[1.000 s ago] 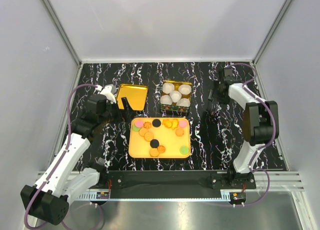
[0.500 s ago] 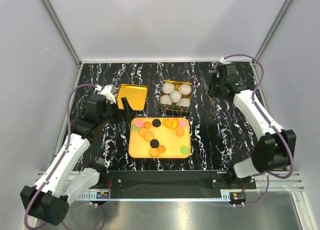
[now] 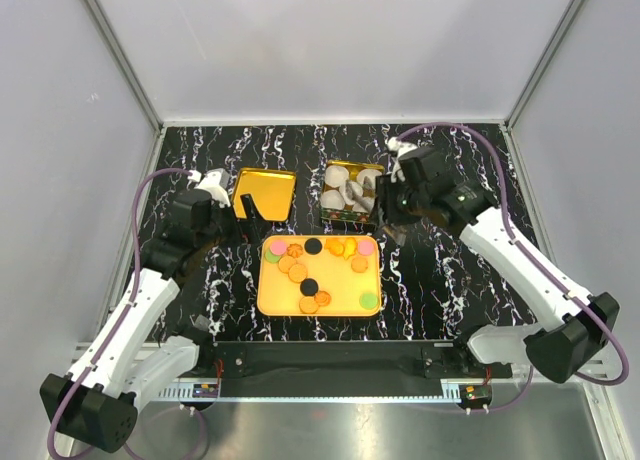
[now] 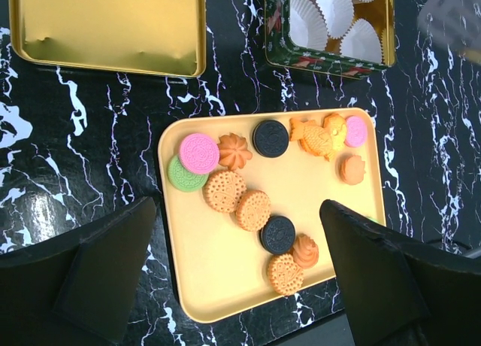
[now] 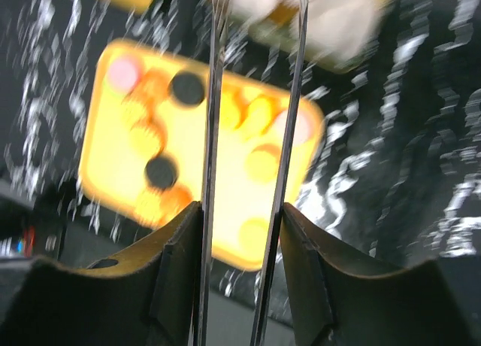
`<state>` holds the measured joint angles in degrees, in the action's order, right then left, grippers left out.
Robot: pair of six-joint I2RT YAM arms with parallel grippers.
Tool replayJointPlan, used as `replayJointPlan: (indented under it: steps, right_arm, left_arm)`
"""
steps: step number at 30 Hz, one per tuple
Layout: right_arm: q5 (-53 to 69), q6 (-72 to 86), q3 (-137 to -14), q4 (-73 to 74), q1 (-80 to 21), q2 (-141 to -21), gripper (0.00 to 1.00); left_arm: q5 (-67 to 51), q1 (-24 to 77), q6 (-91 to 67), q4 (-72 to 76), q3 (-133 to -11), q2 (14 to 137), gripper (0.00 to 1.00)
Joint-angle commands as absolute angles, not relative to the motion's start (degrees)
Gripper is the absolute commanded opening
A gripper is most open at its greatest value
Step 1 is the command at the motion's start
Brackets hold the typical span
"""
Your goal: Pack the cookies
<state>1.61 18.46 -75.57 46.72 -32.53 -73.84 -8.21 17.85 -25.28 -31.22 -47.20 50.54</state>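
**Cookie-packing cell, seen from above and from both wrists.** The cookies (image 4: 252, 210), small flat discs that are mostly orange with two black, two pink and two green visible, are being carried loose on a yellow rectangular tray (image 3: 340, 292) at the middle of the black, white-veined bench (image 3: 430, 280). Just beyond the tray, a gold-rimmed rectangular tin (image 4: 323, 66) is being kept open, with white crinkled paper cups (image 4: 331, 7) sitting inside it. Its shallow gold lid (image 3: 265, 192) is lying inner face up to the left.

The left end effector (image 3: 252, 212) is being held by the far-left corner of the tray. Its black fingers (image 4: 113, 263) are spread wide and nothing is being held. The right end effector (image 3: 386, 220) is being held over the tin's near right corner, by the far edge of the tray. In the blurred right wrist view its fingers are parted by a narrow gap, and mostly the tray is showing between them.

The cookies are being judged light, stiff and brittle, and likely to chip or crumble under a hard squeeze. A light pinch across the diameter, at the rim, is being advised. Because each disc lies flat, the fingertips would need to reach tray level. Single discs, such as the orange one near the right edge, are being judged easier to take. Overlapping pieces, such as the pink cookie lying partly on a green one, are being judged harder.
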Motion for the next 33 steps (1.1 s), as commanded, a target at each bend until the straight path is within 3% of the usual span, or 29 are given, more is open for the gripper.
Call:
replayJointPlan:
  steps: [1, 11, 33]
  right_arm:
    - [6.14, 19.86, -77.17, 50.8, -36.99, -72.07, 0.5]
    - [7.21, 21.36, -78.31, 52.12, -50.26, -76.46, 0.54]
    - [6.51, 19.16, -83.85, 50.1, -57.74, -90.88, 0.58]
  left_arm:
    - [-6.07, 17.49, -24.7, -30.59, -47.64, 49.66, 0.99]
    - [-6.5, 16.96, -24.87, -30.59, -47.64, 49.66, 0.99]
    - [-5.36, 16.87, -24.7, -31.11, -47.46, 47.99, 0.99]
